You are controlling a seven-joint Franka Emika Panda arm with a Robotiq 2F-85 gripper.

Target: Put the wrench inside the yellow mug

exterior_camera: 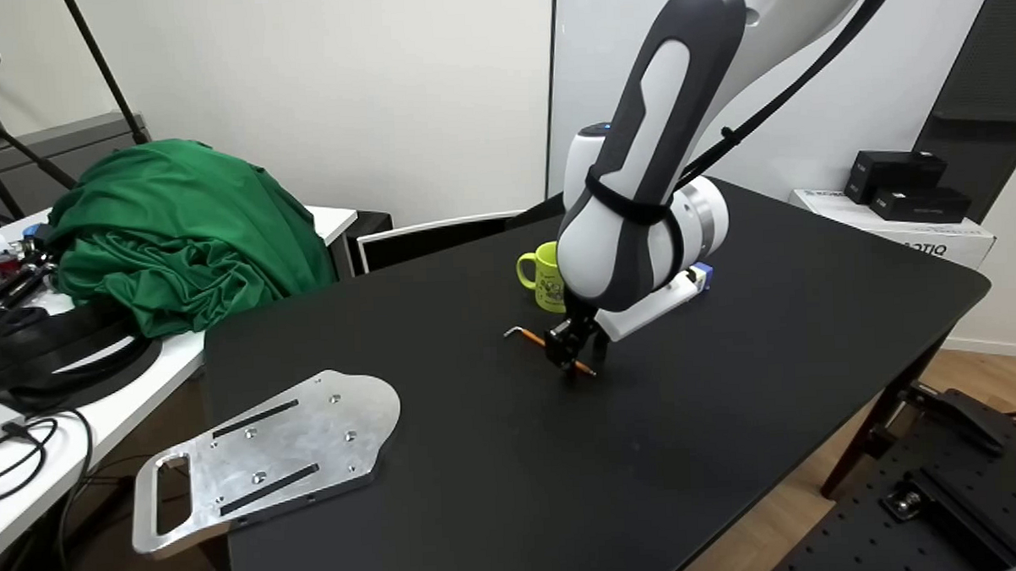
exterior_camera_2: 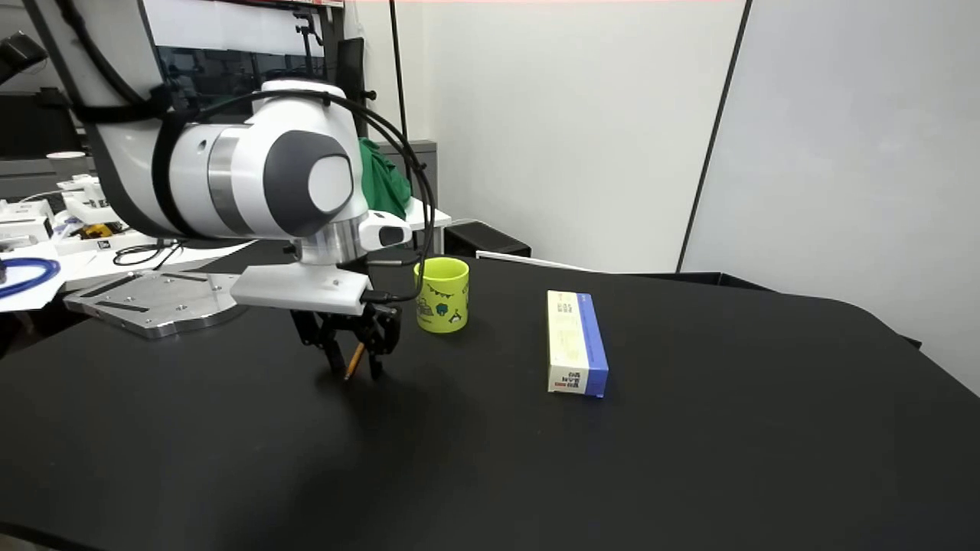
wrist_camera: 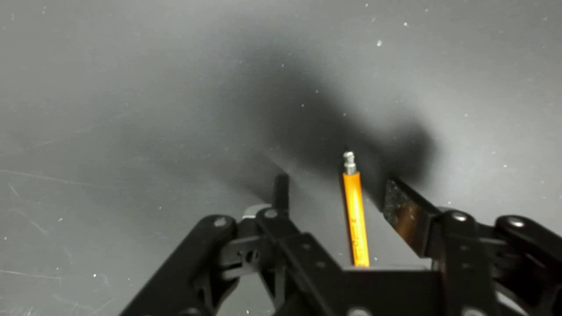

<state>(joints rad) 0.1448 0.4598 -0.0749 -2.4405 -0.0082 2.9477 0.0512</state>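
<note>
The wrench is a thin orange rod with a bent silver end; it lies on the black table in an exterior view (exterior_camera: 533, 338). Part of it also shows in an exterior view (exterior_camera_2: 354, 361) and in the wrist view (wrist_camera: 356, 219). My gripper (wrist_camera: 336, 181) is open, low over the table, with one finger on each side of the rod and a gap to both. The gripper also shows in both exterior views (exterior_camera: 581, 359) (exterior_camera_2: 357, 372). The yellow-green mug (exterior_camera: 548, 277) stands upright close behind the gripper, also in an exterior view (exterior_camera_2: 443, 298). The wrist view does not show the mug.
A white, yellowish and blue box (exterior_camera_2: 570, 344) lies on the table beyond the mug; its blue end (exterior_camera: 702, 276) shows past the arm. A flat metal plate (exterior_camera: 294, 445) lies at the table's edge. A green cloth (exterior_camera: 185, 238) lies on a side table.
</note>
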